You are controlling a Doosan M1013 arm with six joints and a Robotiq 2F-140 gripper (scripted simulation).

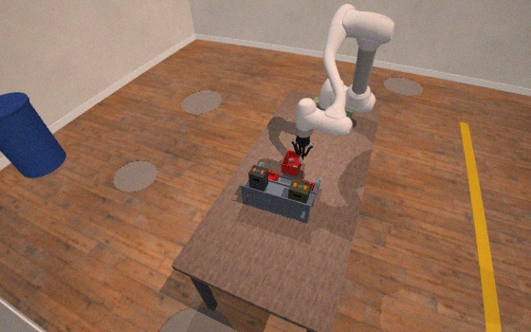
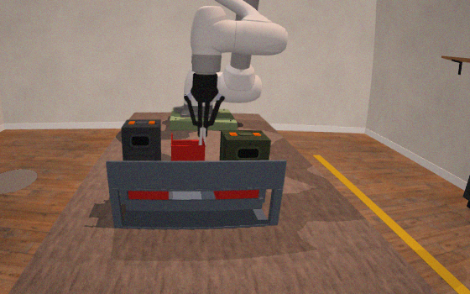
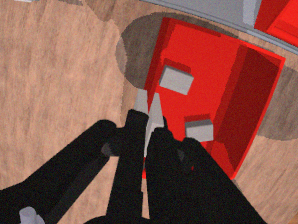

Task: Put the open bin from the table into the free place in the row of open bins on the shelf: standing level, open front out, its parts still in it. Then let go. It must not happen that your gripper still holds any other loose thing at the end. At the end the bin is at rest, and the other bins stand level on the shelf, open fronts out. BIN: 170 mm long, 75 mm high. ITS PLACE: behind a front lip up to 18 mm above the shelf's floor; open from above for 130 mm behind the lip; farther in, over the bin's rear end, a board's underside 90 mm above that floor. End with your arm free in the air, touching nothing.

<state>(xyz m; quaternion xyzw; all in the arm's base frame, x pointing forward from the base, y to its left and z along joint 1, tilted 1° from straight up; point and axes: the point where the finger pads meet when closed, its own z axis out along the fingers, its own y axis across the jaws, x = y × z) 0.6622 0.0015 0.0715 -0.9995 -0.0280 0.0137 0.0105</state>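
The red open bin [image 1: 291,163] hangs a little above the table, just behind the grey shelf [image 1: 277,195], with its shadow on the wood under it. My gripper [image 1: 302,152] is shut on one of its side walls. In the wrist view the fingertips pinch the wall's rim, and two grey parts [image 3: 176,79] lie inside the bin [image 3: 206,96]. In the exterior view the bin [image 2: 187,150] shows between two boxes, with the gripper [image 2: 202,136] on its right wall. The shelf's row [image 2: 195,195] has a red bin at each end and a grey gap [image 2: 190,195] in the middle.
A black box [image 2: 141,139] and a dark green box [image 2: 245,145] stand on the shelf's top board, left and right of the held bin. The arm's white base [image 2: 203,119] is at the table's far end. A blue barrel [image 1: 24,135] stands on the floor far left.
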